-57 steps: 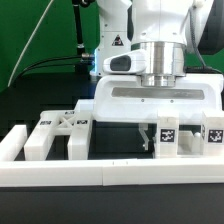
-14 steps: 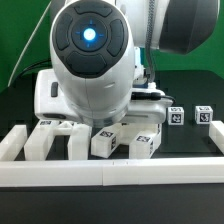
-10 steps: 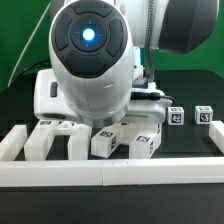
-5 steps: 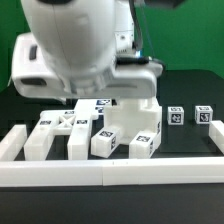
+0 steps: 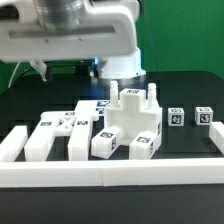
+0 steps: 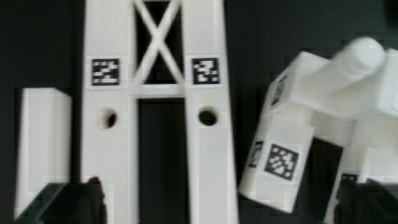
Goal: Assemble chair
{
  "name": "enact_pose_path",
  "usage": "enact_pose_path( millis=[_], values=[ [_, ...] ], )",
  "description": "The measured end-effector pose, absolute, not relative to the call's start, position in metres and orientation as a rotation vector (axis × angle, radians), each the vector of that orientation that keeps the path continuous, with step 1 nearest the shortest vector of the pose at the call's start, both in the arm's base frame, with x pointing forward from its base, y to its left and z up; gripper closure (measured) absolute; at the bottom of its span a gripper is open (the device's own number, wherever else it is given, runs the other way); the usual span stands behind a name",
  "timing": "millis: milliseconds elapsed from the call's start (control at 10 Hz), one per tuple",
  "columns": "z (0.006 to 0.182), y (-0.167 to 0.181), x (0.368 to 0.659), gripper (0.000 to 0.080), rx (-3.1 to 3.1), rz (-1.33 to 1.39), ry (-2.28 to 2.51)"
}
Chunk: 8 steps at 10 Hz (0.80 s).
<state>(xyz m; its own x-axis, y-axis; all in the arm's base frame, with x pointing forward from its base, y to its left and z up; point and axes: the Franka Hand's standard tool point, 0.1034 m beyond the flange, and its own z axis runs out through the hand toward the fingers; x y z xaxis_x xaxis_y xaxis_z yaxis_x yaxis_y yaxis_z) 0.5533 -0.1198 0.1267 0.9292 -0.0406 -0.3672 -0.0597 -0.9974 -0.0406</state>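
Nearest, the rail [image 5: 110, 172] spans the front, probably as a stop for squaring parts. Just behind it lies the chair [image 5: 126, 130], partly assembled. On the exterior view's left the frame [image 5: 58, 135] lies flat, its long bars running near to far with their ends at the rail. The near blocks [image 5: 105, 144] sit just beside it. Behind them the pegged piece [image 5: 138, 110] stands upright, pegs pointing up, likely so another part can drop on. The far blocks [image 5: 176, 117] wait apart on the right. The arm [image 5: 70, 35] hangs above. The gripper [image 6: 222, 200] is spread wide, its fingers [image 6: 75, 203] grasping nothing.
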Motion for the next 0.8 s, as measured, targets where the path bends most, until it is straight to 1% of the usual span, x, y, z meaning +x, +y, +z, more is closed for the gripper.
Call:
enact_pose_path(
  millis=[100,200,300,400,600,700,800],
  values=[
    [0.115,-0.128,0.54,0.015,-3.045,0.528,0.081],
    [0.11,-0.135,0.539,0.015,-3.069,0.403,0.1],
    [0.104,-0.132,0.535,0.015,-3.095,0.249,0.125],
    [0.092,-0.124,0.53,0.015,-3.099,0.186,0.142],
    [0.093,-0.127,0.534,0.015,-3.108,0.138,0.135],
    [0.09,-0.126,0.533,0.015,-3.108,0.143,0.132],
    [0.084,-0.121,0.537,0.015,-3.128,0.083,0.114]
  ],
)
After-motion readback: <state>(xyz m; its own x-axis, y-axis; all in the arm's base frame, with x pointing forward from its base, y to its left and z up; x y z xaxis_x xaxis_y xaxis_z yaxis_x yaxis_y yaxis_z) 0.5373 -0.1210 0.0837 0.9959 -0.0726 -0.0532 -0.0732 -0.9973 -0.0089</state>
